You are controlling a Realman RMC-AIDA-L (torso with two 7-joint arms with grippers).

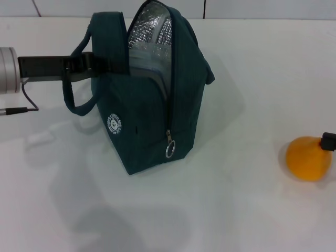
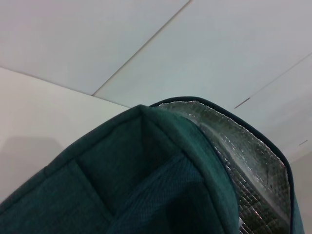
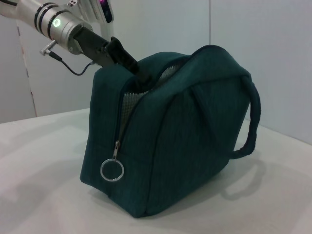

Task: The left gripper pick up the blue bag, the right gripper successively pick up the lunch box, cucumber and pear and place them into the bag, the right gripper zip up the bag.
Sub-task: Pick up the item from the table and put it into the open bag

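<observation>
The blue bag stands upright on the white table, its top open and its silver lining showing. My left gripper comes in from the left and is shut on the bag's near top edge; the right wrist view shows this gripper pinching that edge of the bag. The left wrist view shows the bag's fabric and lining. A pale box-like shape, probably the lunch box, sits inside the opening. The pear lies at the far right, with a black tip of my right gripper at its top. The cucumber is out of view.
The zipper's ring pull hangs low on the bag's front end, with the zip open above it. A thin cable trails from the left arm. Bare white table lies between bag and pear.
</observation>
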